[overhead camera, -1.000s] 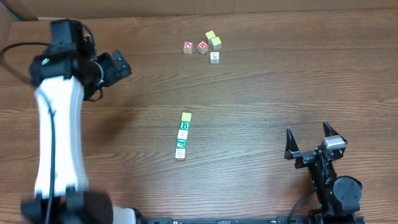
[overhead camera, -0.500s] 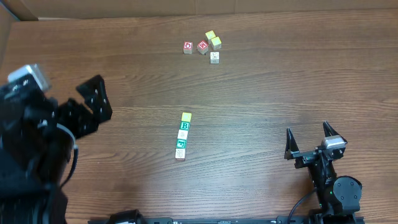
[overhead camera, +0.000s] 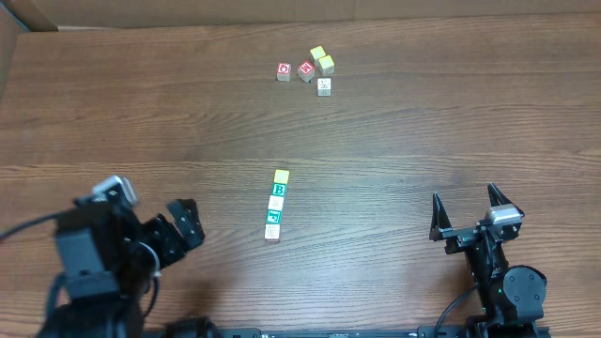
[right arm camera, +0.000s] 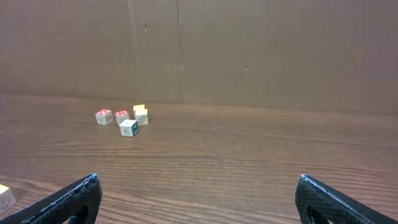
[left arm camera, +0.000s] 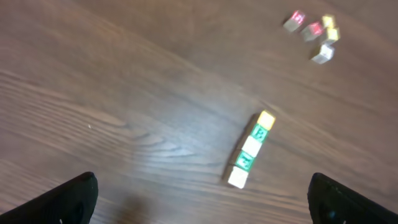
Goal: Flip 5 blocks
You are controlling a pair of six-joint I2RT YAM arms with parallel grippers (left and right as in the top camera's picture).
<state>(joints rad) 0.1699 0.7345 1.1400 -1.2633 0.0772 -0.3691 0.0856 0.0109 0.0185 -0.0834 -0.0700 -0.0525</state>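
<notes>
Several blocks lie in a short straight row mid-table (overhead camera: 276,204): a yellow-topped block (overhead camera: 281,176) at the far end, then green-printed and whitish ones. The left wrist view shows the same row (left arm camera: 251,148), a little blurred. In the right wrist view only one pale block (right arm camera: 4,196) peeks in at the left edge. My left gripper (overhead camera: 178,230) (left arm camera: 208,205) is open and empty at the front left, well left of the row. My right gripper (overhead camera: 464,201) (right arm camera: 199,199) is open and empty at the front right, far from the row.
A loose cluster sits at the back: two red-printed cubes (overhead camera: 284,71) (overhead camera: 305,69), two yellowish cubes (overhead camera: 322,60) and a whitish cube (overhead camera: 324,85). The right wrist view shows this cluster (right arm camera: 123,118) before a brown cardboard wall (right arm camera: 249,50).
My left arm has swung from the back left of the table down to the front left, its gripper still open. The right arm and all the blocks have stayed put.
</notes>
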